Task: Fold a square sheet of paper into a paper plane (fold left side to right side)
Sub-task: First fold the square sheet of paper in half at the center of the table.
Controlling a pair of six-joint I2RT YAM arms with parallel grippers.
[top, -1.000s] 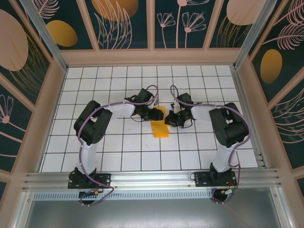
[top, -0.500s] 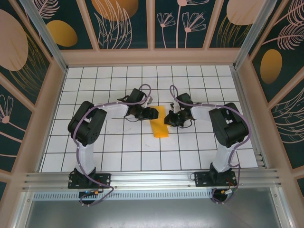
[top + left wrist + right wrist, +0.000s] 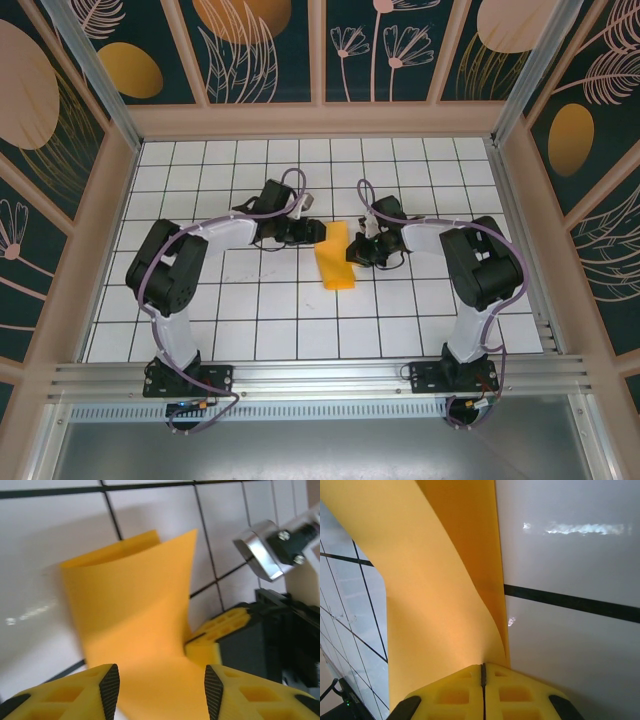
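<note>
- Table (image 3: 250, 320): white tiles, glossy by the glare; anything pushed here could skate instead of creasing.
- Paper (image 3: 334, 258): mid-table between the two arms, folded narrow, one flap curling up off the tiles; if that flap springs loose, the edges could land askew.
- Right gripper (image 3: 482, 672): clenched on the paper's edge; a hard tug from here may tear it or drag it.
- Left gripper (image 3: 162, 690): jaws apart at the raised flap, grasping nothing; closing off-line could crumple it.

The square sheet of paper (image 3: 336, 264) (a narrow orange-yellow strip) lay on the tiled table (image 3: 250, 320), its far end between the left gripper (image 3: 314, 232) and the right gripper (image 3: 356, 250).
</note>
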